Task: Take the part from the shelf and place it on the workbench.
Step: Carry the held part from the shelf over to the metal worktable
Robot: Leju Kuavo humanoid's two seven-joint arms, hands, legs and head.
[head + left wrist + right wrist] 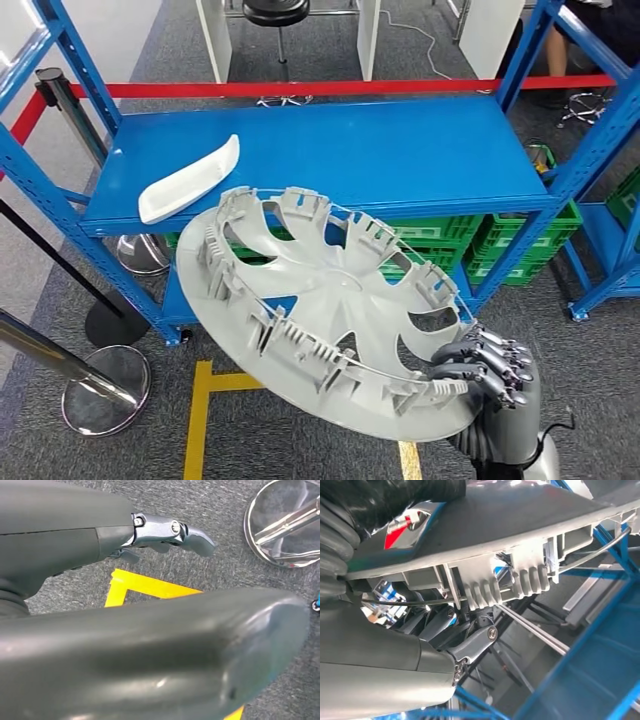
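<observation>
While right hand (483, 372) fingers clamp rim of grey plastic wheel cover (317, 300), keep it level, clear blue metal shelf (362, 150); left hand (151, 610) fingers apart, empty.

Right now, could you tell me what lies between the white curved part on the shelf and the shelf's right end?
In the head view, only bare blue shelf top runs from the white curved part to the right end.

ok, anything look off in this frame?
The wheel cover hangs tilted, gripped at one rim edge by the right robot hand. The white trim piece overhangs the shelf front edge.
</observation>
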